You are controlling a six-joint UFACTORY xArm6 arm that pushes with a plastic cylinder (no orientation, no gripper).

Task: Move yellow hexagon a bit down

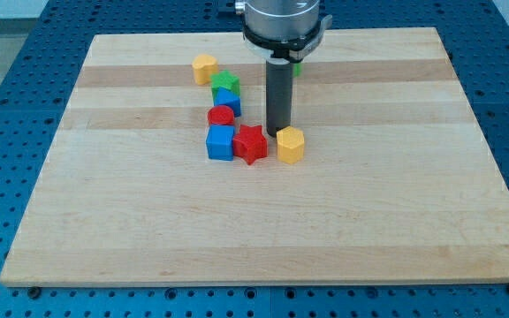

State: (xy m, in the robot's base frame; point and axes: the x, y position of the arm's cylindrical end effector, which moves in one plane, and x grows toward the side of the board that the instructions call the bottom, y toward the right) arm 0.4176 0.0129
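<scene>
The yellow hexagon [291,145] lies near the middle of the wooden board [263,230]. My tip [278,132] stands just at its upper left edge, touching it or almost, between it and the red star [250,144]. The rod rises straight up to the arm's head [283,22] at the view's top.
Left of the red star lies a blue cube [221,142]. Above it lie a red round block [221,116], a blue block [231,101], a green star [225,84] and a second yellow block [204,68]. A green block [298,67] peeks out behind the rod.
</scene>
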